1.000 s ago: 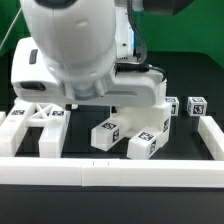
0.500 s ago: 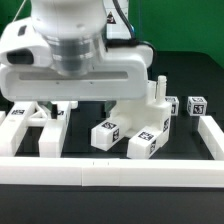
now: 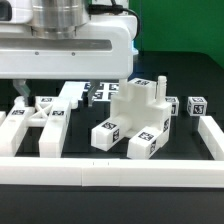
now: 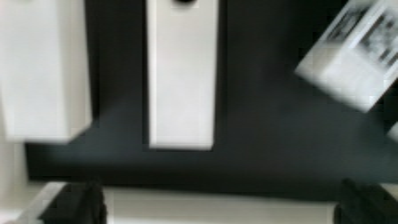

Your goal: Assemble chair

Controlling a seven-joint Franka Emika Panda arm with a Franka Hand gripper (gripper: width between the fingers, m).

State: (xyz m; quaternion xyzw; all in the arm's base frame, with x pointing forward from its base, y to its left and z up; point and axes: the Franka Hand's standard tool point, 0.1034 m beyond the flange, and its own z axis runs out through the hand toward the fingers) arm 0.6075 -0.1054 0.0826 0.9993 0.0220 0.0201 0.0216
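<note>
The pincer [image 4: 217, 203] is fully open and holds nothing. We locate the X-braced frame [image 3: 38, 122] beneath it, at the exterior view's left; its long bars [image 4: 183, 75] run across the line between the fingertips.

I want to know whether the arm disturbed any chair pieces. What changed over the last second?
The arm turned and moved to the exterior view's left, uncovering the notched block and coming over the X-braced frame. Its gripper stayed open and empty; nothing was taken or released. The small cubes and front pieces did not move.
</note>
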